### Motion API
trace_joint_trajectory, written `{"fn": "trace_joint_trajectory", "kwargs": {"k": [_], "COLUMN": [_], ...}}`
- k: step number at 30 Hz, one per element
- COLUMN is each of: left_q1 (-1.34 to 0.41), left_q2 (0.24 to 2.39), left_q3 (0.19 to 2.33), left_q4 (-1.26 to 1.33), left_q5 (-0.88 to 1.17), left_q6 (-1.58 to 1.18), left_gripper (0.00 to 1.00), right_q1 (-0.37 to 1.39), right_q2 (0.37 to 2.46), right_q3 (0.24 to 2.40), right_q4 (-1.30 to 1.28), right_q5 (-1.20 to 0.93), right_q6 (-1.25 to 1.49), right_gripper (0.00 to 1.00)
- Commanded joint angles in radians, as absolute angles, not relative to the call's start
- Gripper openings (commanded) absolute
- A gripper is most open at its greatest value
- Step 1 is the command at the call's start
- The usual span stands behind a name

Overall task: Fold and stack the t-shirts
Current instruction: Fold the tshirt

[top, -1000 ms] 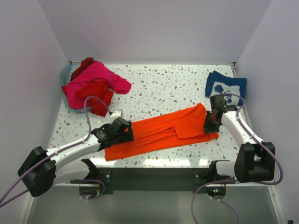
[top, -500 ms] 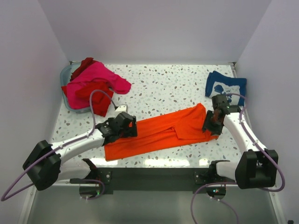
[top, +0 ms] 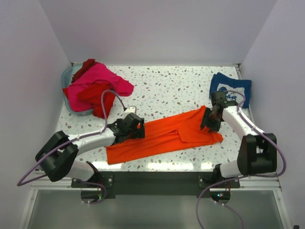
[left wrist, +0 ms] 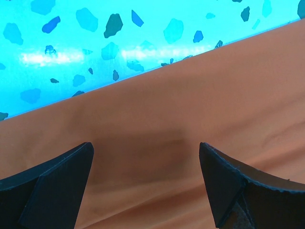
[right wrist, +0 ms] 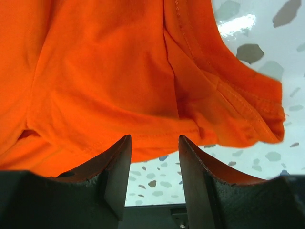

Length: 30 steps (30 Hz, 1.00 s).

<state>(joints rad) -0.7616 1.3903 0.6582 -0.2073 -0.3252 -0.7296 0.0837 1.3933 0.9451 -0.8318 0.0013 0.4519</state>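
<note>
The bright orange t-shirt (top: 167, 136) lies stretched in a long band across the table's near half. My left gripper (top: 136, 129) hovers over its left part, open wide, with only flat orange cloth (left wrist: 190, 105) below the jaws (left wrist: 145, 148). At the shirt's right end my right gripper (top: 209, 123) is open. Its fingertips (right wrist: 153, 139) stand over the orange cloth (right wrist: 119, 71), close to its hem. A hot pink t-shirt (top: 97, 78) and a red one (top: 97, 95) lie heaped at the back left. A navy blue t-shirt (top: 230, 88) with white print rests at the back right.
A grey-blue basket (top: 66, 76) at the back left holds the pink and red heap, which spills over its edge onto the speckled table (top: 167, 90). Walls close in the left, back and right sides.
My right gripper has opened above the orange shirt's right end and shifted slightly toward the back. My left arm has moved right, further over the shirt.
</note>
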Motion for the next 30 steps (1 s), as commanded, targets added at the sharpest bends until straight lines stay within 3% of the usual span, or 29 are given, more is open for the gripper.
{"fn": "trace_joint_trajectory", "kwargs": {"k": [1,17,30], "left_q1": [-0.762,-0.799,-0.986], "left_q2": [1.396,1.244,1.141], "left_q3": [0.637,0.408,0.342], "left_q4": [-0.150,-0.219,-0.269], "left_q5": [-0.321,-0.298,-0.272], "left_q6": [-0.739,-0.887,-1.115], "left_gripper": [0.98,0.97,0.97], "right_q1": [0.089,0.103,0.175], "right_q2": [1.459,1.864,2.137], "right_q3": [0.960,1.137,1.557], "right_q4": [-0.740,-0.624,-0.680], "right_q5": [-0.031,-0.015,0.041], "right_q6": [0.443,0.428,0.505], "right_gripper": [0.48,0.47,0.47]}}
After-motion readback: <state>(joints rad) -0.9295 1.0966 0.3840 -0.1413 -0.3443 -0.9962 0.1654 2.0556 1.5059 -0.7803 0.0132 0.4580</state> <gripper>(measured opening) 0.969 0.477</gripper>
